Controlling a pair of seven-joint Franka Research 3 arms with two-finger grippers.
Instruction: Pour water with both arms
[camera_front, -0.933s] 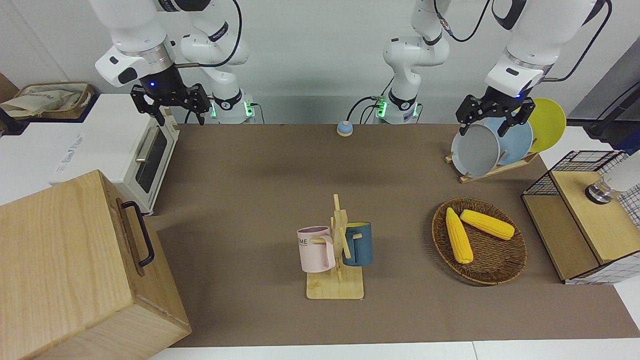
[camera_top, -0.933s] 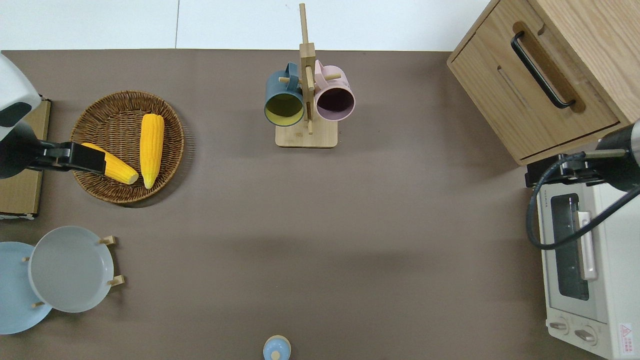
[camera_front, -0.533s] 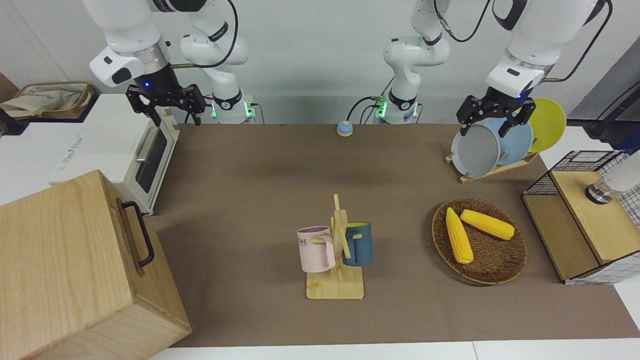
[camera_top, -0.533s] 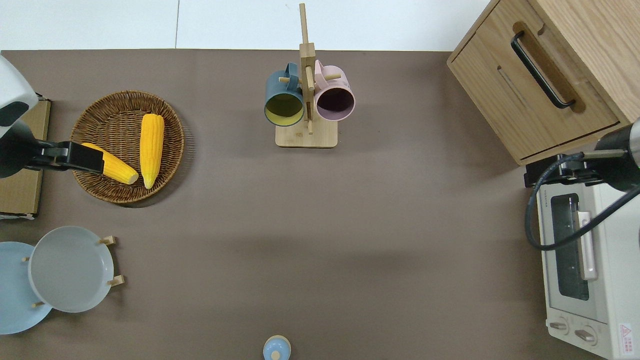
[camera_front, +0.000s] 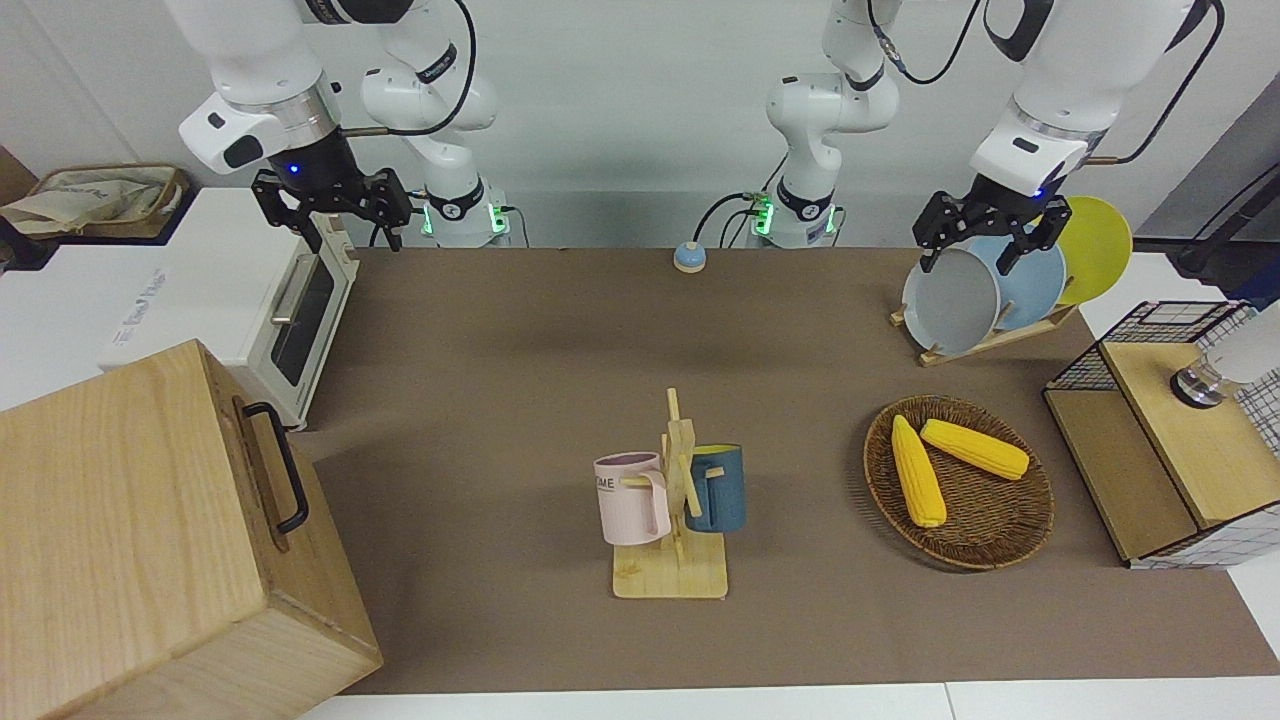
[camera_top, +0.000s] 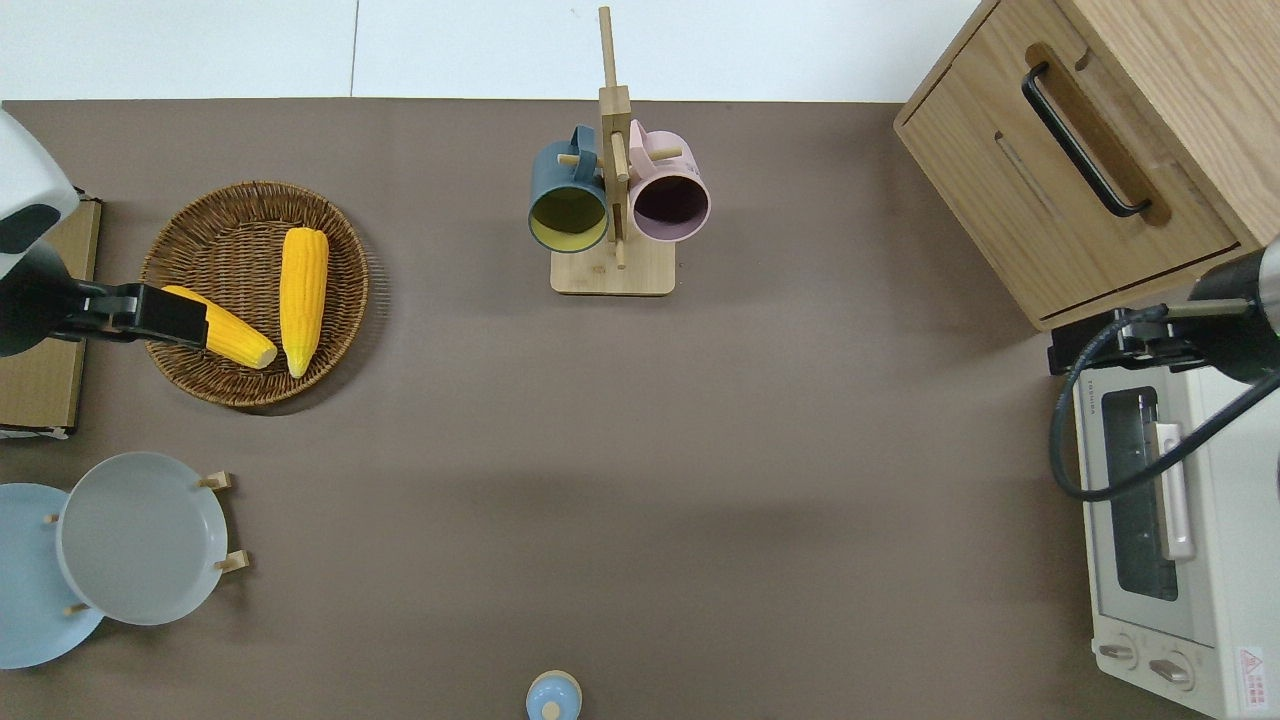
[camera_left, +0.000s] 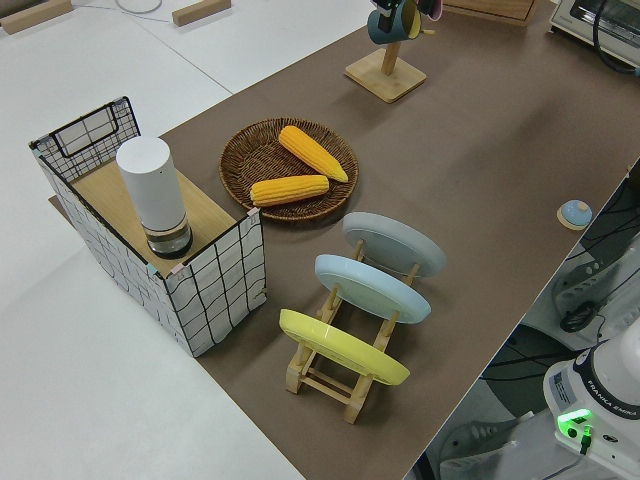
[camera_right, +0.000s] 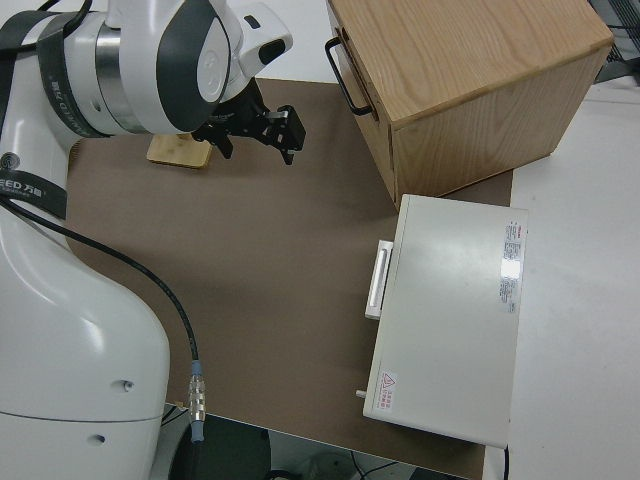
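My right gripper (camera_front: 352, 235) hangs open and empty over the gap between the toaster oven and the wooden cabinet; it also shows in the overhead view (camera_top: 1090, 350) and the right side view (camera_right: 258, 140). My left gripper (camera_front: 967, 258) hangs open and empty over the wicker basket's rim (camera_top: 160, 312). A pink mug (camera_front: 632, 498) and a dark blue mug (camera_front: 716, 488) hang on a wooden mug rack (camera_front: 670, 578) at the middle of the table's edge farthest from the robots. A white cylindrical bottle (camera_left: 155, 195) stands on a wooden shelf in a wire crate (camera_left: 215, 275).
A wicker basket (camera_front: 985, 545) holds two corn cobs. A plate rack (camera_left: 345, 375) holds grey, blue and yellow plates. A white toaster oven (camera_front: 290, 310) and a wooden cabinet (camera_front: 150, 530) stand at the right arm's end. A small blue knob (camera_front: 688, 258) lies near the robots.
My right gripper has hardly moved. My left gripper has hardly moved.
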